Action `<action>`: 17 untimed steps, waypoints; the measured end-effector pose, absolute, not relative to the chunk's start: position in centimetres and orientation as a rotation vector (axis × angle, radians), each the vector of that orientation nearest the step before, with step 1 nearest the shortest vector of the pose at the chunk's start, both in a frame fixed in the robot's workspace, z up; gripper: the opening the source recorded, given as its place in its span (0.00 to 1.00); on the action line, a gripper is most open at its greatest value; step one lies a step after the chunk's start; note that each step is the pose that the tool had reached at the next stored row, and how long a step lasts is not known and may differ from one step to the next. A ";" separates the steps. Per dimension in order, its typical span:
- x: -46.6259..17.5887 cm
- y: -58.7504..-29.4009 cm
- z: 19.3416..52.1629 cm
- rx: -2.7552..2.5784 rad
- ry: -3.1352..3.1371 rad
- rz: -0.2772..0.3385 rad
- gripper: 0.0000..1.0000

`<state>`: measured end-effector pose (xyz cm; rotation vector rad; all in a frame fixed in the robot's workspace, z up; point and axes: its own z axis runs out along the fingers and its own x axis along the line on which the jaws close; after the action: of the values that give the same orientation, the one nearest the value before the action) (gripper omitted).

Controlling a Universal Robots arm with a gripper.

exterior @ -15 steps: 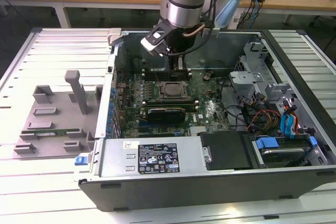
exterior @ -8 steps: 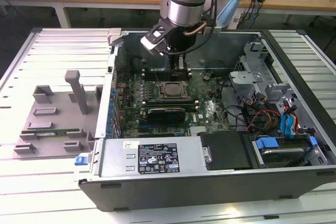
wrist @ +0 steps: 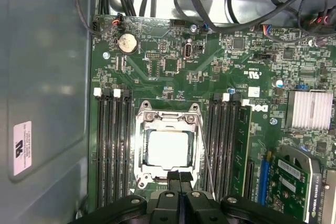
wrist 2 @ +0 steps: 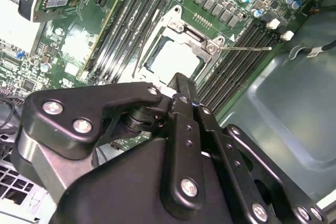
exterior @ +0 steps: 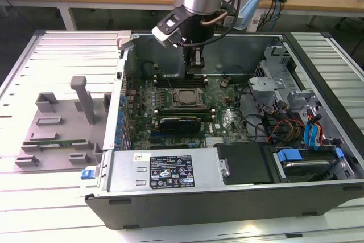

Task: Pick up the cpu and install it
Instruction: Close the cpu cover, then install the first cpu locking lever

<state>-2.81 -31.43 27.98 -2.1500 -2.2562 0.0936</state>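
The cpu (wrist: 168,148) lies flat in the socket on the green motherboard (wrist: 210,72), its pale metal top showing inside the metal socket frame (wrist: 140,145). It also shows in the second wrist view as the cpu (wrist 2: 176,59) and in the exterior view as the cpu (exterior: 186,98). My gripper (exterior: 195,72) hangs inside the open computer case, just above the socket's edge. In both wrist views its black fingers (wrist: 174,178) are pressed together with nothing between them, over the frame's rim beside the chip. The gripper (wrist 2: 181,88) holds nothing.
Black memory slots (wrist: 111,145) flank the socket on both sides, and a thin lever wire (wrist: 205,156) runs along one side. A card (exterior: 181,122), cables and a drive cage (exterior: 284,101) crowd the case. A grey fixture (exterior: 57,129) with a green stick sits at the exterior view's left.
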 end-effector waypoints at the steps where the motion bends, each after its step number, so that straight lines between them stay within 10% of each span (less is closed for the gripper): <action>1: -2.8 -31.4 28.0 -2.150 -2.256 0.093 0.11; 17: -2.8 -31.4 28.0 -2.045 -2.354 0.094 0.11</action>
<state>-2.81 -31.43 28.00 -2.0448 -2.3541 0.0938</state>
